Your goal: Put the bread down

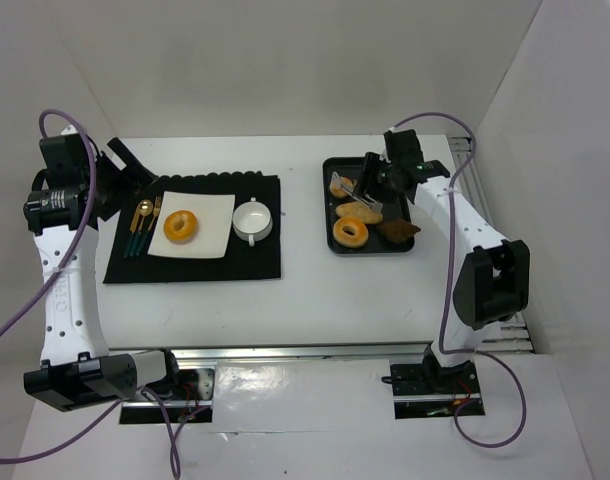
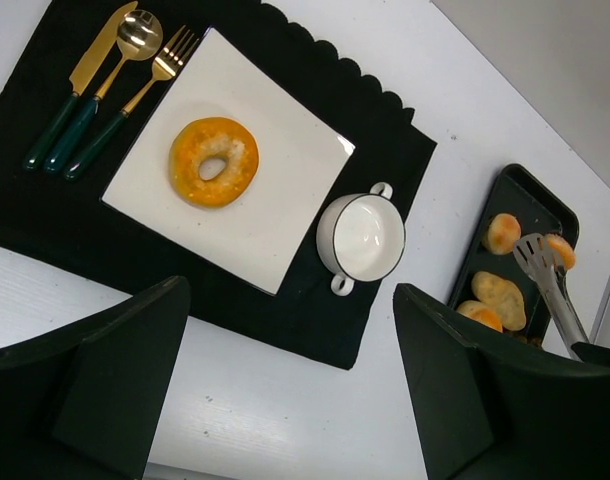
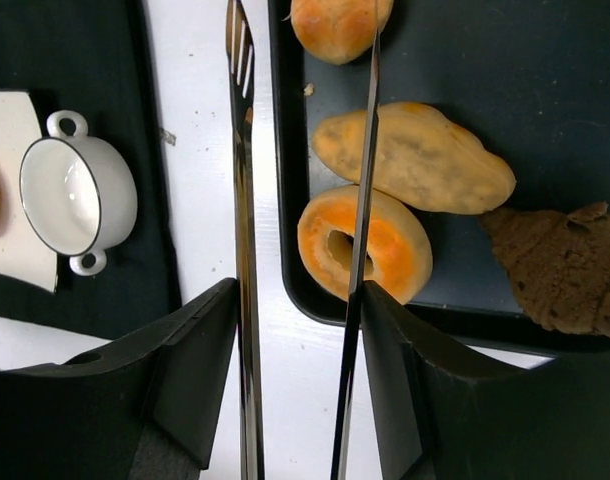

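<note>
Right claw [image 3: 300,290] gripping tongs [image 3: 243,180], blades parted over the tray's far-left corner

The breads lie in the black tray [image 3: 545,90] on the right of the tabletop. The right arm is much the nearer, while the left claw [image 2: 290,300] hangs open and empty over by the plate [image 1: 210,235], well apart to the left. The tongs run near-to-far, and the small roll [image 3: 340,25] sits at their far end, mostly between the blades, the right blade crossing it. The likely next move is to squeeze there, then carry left.
</note>
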You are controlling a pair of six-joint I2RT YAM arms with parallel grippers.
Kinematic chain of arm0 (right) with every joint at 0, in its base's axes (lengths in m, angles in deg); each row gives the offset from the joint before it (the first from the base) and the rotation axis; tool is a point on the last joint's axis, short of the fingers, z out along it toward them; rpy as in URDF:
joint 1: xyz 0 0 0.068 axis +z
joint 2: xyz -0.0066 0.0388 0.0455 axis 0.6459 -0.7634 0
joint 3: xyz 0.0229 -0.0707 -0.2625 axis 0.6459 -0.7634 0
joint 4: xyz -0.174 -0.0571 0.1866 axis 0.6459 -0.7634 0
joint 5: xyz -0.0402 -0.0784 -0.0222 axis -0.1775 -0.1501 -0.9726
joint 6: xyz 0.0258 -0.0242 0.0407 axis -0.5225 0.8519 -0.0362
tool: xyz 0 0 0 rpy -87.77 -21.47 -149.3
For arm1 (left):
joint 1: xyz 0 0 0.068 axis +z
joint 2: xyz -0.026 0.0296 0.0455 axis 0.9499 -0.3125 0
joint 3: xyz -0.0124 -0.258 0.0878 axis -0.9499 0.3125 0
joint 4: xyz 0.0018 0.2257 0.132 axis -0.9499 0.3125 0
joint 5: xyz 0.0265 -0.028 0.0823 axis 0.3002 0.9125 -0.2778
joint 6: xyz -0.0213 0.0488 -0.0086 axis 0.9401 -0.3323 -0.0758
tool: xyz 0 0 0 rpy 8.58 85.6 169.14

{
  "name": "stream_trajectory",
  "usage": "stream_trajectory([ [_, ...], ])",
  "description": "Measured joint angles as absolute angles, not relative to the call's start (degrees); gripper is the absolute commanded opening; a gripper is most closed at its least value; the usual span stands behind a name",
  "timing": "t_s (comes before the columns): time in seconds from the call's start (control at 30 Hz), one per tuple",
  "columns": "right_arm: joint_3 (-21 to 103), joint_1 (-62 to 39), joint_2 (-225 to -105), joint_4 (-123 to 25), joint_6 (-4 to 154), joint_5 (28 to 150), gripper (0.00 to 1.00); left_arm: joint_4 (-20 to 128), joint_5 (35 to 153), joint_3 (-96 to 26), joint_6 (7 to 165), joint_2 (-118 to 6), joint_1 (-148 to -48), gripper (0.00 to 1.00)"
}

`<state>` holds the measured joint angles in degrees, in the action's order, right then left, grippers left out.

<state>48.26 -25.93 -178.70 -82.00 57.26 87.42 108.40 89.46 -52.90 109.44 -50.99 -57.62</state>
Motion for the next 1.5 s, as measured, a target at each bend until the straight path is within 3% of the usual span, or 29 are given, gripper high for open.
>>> stream_trajectory([
  [0.6,48.2,-28.0,-185.8,-78.4,56.5,92.0,0.62,108.4,90.2,-52.9,109.4,-51.7,-57.6,0.94],
  [0.8,48.2,-28.0,-186.2,-74.6,55.1,92.5,0.41,108.4,90.4,-52.9,109.4,-51.7,-57.6,0.94],
  [0.97,48.2,-28.3,-186.3,-74.4,54.6,91.9,0.33,108.4,90.5,-52.9,109.4,-51.7,-57.6,0.94],
  [1.5,49.8,-28.4,-177.0,-77.6,55.1,89.2,0.27,108.3,90.7,-52.9,109.4,-51.7,-57.6,0.94],
])
